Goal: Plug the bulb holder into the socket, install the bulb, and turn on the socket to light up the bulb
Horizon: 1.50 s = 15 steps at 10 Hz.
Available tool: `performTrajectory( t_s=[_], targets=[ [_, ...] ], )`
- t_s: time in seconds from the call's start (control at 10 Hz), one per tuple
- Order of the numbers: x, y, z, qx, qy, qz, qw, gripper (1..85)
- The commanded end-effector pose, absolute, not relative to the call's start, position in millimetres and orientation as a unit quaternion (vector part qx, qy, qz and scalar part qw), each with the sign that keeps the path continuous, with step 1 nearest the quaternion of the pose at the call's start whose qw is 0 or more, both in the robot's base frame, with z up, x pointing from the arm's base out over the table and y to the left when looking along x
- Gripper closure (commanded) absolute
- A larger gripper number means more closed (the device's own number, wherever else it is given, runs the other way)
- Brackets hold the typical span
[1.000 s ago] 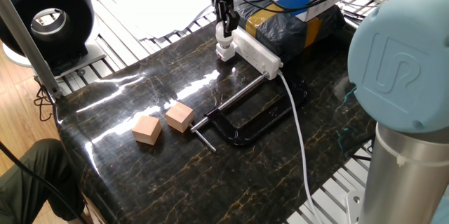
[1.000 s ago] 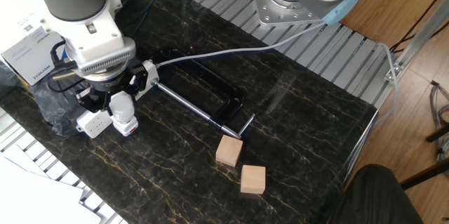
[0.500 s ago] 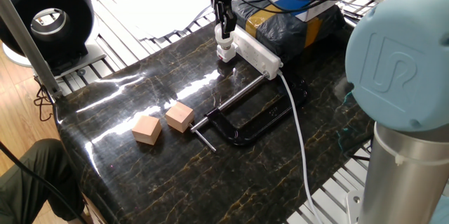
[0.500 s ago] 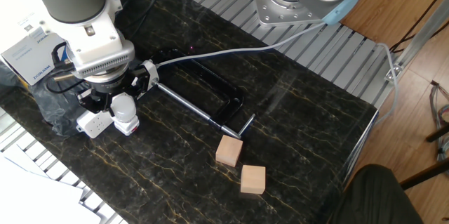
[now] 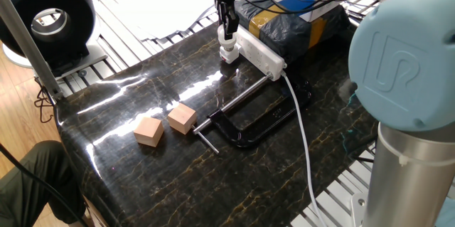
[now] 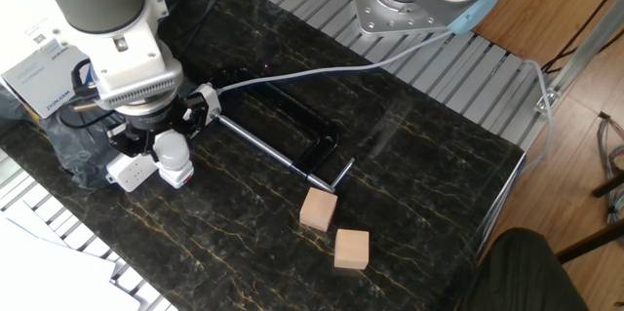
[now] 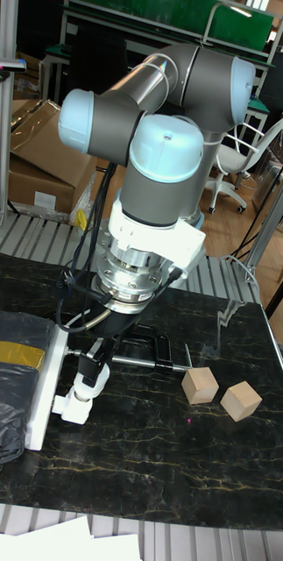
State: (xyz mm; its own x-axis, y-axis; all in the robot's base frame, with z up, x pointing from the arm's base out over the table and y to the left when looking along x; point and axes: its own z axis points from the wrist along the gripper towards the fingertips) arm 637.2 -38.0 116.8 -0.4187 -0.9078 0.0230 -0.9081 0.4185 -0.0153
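Here the end effector (image 5: 227, 33) is clamped on the bulb (image 6: 169, 146), upright over the bulb holder (image 6: 176, 175), which sits at the socket (image 5: 259, 52) end on the dark surface (image 5: 163, 177), presumably so it threads straight down.

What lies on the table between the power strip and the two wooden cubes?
A black C-clamp lies between the power strip and the wooden cubes, clearest in one fixed view.

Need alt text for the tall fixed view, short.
A UR5 arm reaches down over a dark marble-patterned table, its claw closed on a white bulb above the bulb holder at the end of the socket. A black clamp and two wooden cubes sit to the right.
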Motion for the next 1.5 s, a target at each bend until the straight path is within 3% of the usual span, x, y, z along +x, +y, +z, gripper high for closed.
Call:
performTrajectory(
  t_s=[0.0,1.4],
  targets=[
    [640.0,-36.4,120.0,0.524,-0.852,0.013,-0.001,84.7],
    [641.9,-39.8,118.7,0.464,-0.886,0.017,-0.008,84.7]
  ],
)
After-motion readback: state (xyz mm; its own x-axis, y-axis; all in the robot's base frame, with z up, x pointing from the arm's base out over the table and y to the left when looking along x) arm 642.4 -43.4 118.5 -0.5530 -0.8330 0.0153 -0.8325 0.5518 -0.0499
